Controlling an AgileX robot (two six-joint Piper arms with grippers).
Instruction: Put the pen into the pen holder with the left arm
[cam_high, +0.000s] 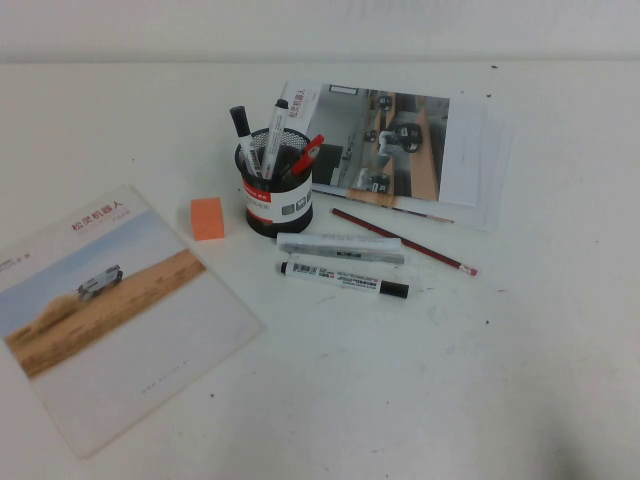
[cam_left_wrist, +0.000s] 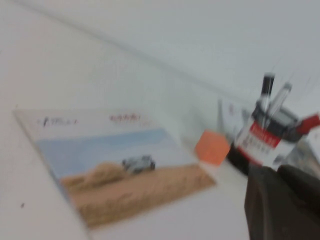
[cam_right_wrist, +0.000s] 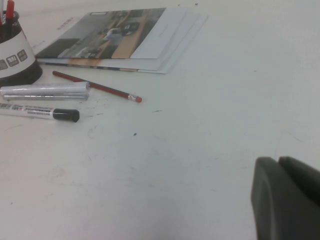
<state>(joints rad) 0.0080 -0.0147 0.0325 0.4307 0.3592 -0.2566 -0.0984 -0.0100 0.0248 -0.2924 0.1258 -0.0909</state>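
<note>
One pen (cam_high: 344, 277) flat on white table (cam_high: 520, 370), just near of pale grey bar (cam_high: 340, 248) and near-right of pen holder (cam_high: 277, 198). Holder upright, already containing several pens. Orange block (cam_high: 208, 218) left of holder; brochure (cam_high: 110, 300) at near left; red pencil (cam_high: 403, 241) right. Left gripper (cam_left_wrist: 277, 200) raised, near brochure, fingers together, holding nothing. Right gripper (cam_right_wrist: 282, 195) low at near right, fingers closed, empty.

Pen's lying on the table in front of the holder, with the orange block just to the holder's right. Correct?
Not quite. The high view shows the orange block left of the holder, not right. The pen does lie in front. Left hand and right hand appear only in their wrist views, touching nothing.
</note>
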